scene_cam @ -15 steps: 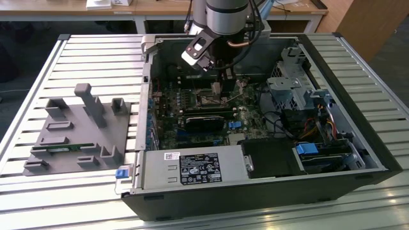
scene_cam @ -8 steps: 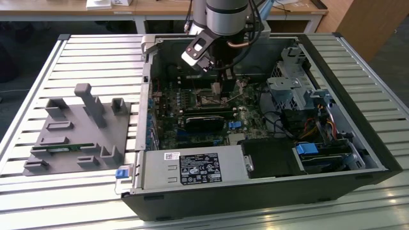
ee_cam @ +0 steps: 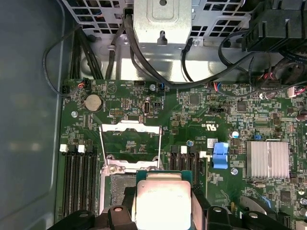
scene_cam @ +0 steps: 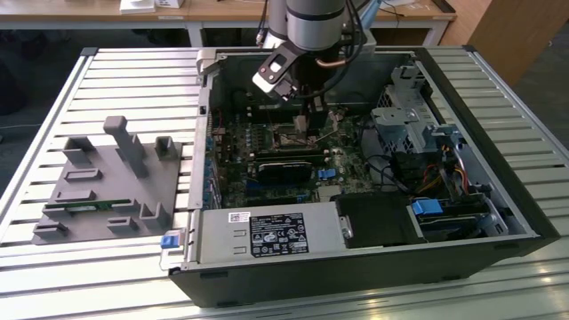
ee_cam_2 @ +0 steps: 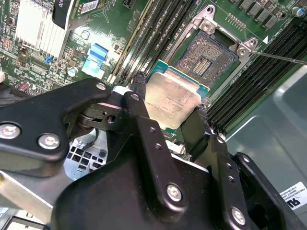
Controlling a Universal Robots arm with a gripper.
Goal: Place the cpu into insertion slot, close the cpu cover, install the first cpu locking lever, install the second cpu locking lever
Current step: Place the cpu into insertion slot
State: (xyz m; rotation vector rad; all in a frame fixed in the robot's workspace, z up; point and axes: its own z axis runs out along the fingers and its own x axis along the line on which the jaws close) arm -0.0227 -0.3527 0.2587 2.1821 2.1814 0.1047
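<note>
The cpu (ee_cam_2: 168, 103) is clamped between the two black fingers of the hand (ee_cam_2: 171, 96), just over the bare socket (ee_cam_2: 206, 60). The cpu cover (ee_cam: 129, 126) is swung open. In the exterior view this sits upper middle, inside the computer case (scene_cam: 356, 277).

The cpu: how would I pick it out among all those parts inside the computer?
Look inside the open computer case at the green motherboard, where the black end effector hangs. Between its fingers, close to the open socket, sits the cpu: a small flat square with a dull silvery top and green edge, unlike the long dark memory slots beside it.
</note>
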